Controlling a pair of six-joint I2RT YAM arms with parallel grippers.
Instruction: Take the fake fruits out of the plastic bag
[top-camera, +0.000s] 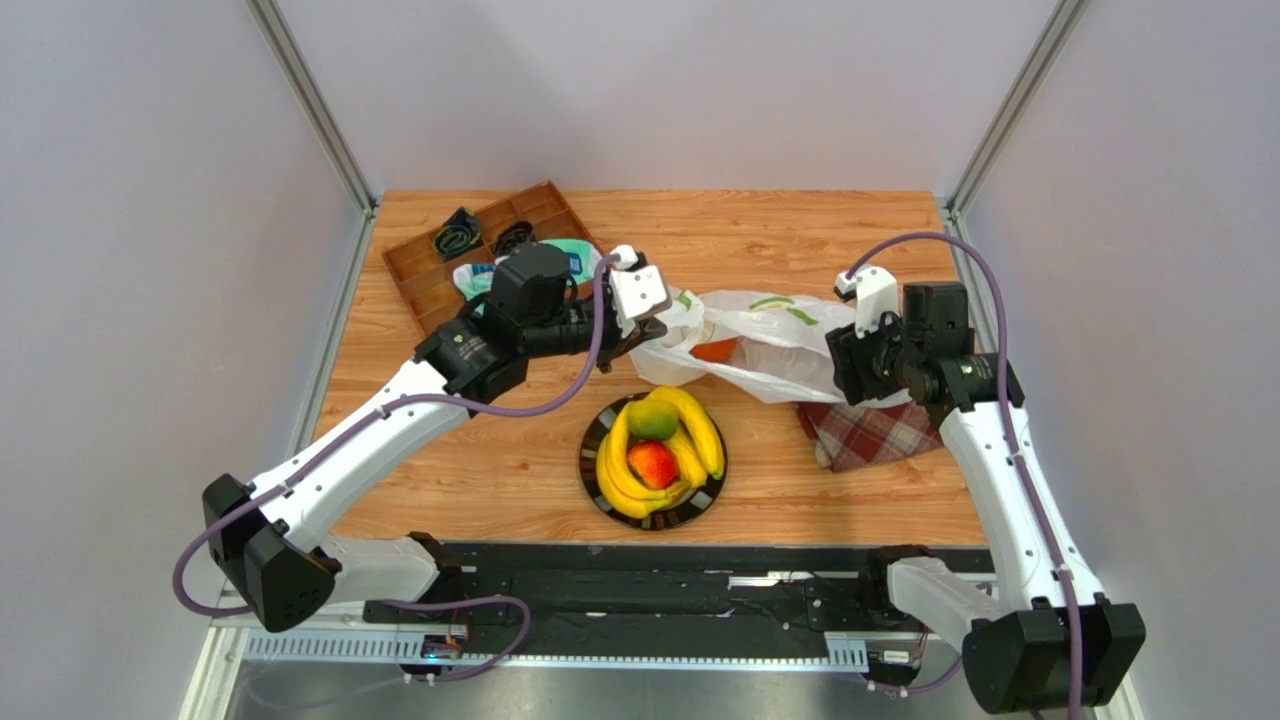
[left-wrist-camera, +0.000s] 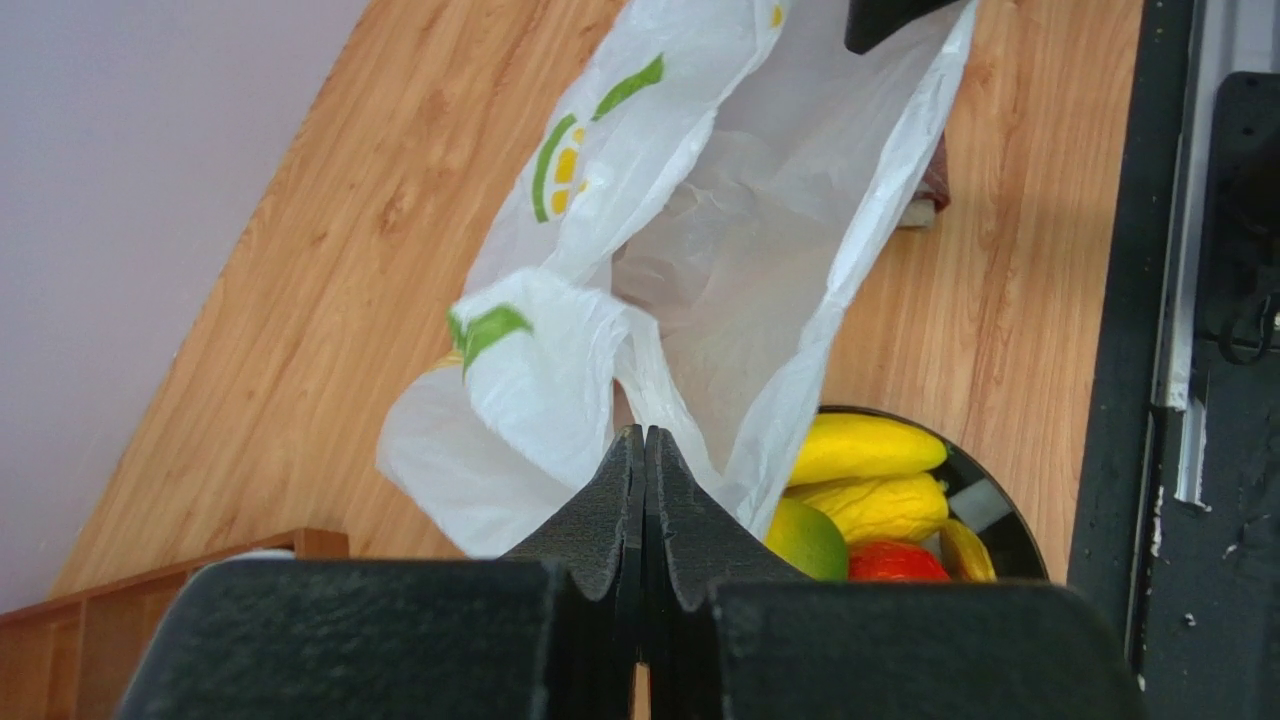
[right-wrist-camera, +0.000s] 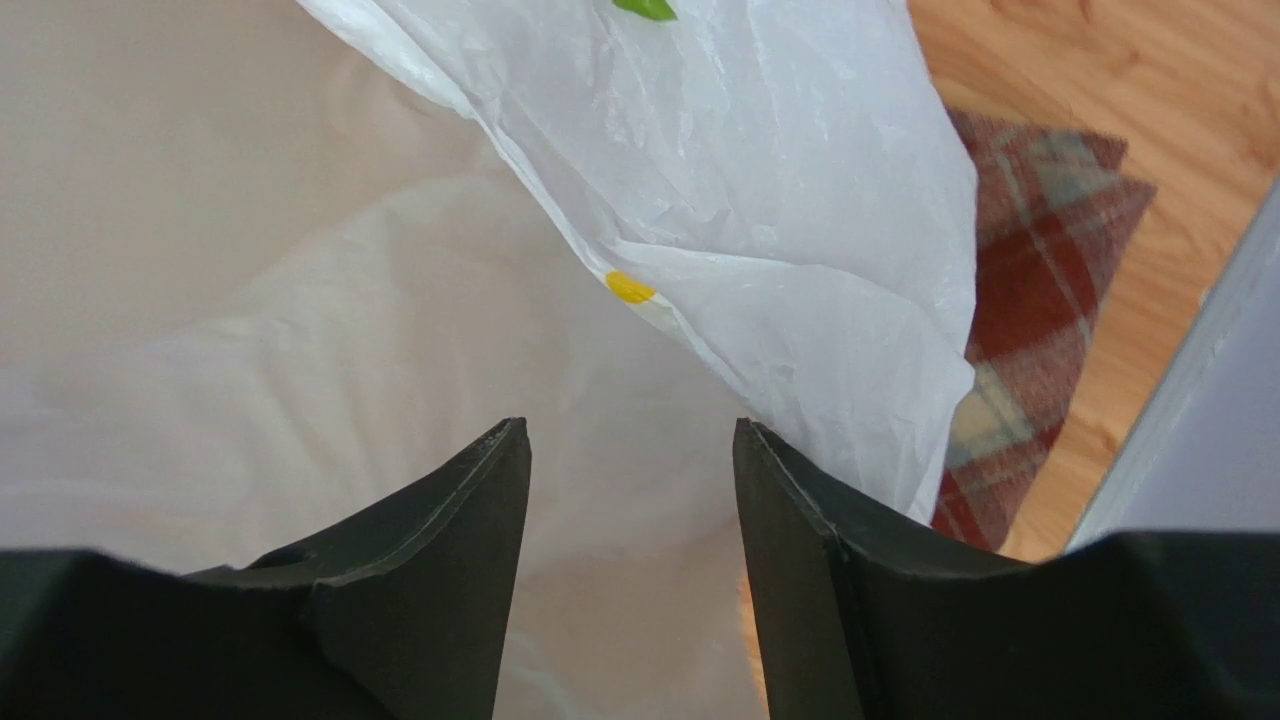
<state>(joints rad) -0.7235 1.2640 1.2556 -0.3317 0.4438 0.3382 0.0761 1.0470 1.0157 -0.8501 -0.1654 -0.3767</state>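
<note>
With our left claw (left-wrist-camera: 643, 468) clamped shut on the bag (top-camera: 774, 357), which is stretched over the counter (top-camera: 496, 480), and our right claw (right-wrist-camera: 628, 438) half open and apparently empty, we should grip the far end and tip out the orange (top-camera: 717, 350).

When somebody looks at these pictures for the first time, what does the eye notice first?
A white plastic bag lies at the middle of the table, with an orange fruit showing through it. In front of it stands a black plate piled with yellow bananas, a green fruit and a red fruit.
</note>
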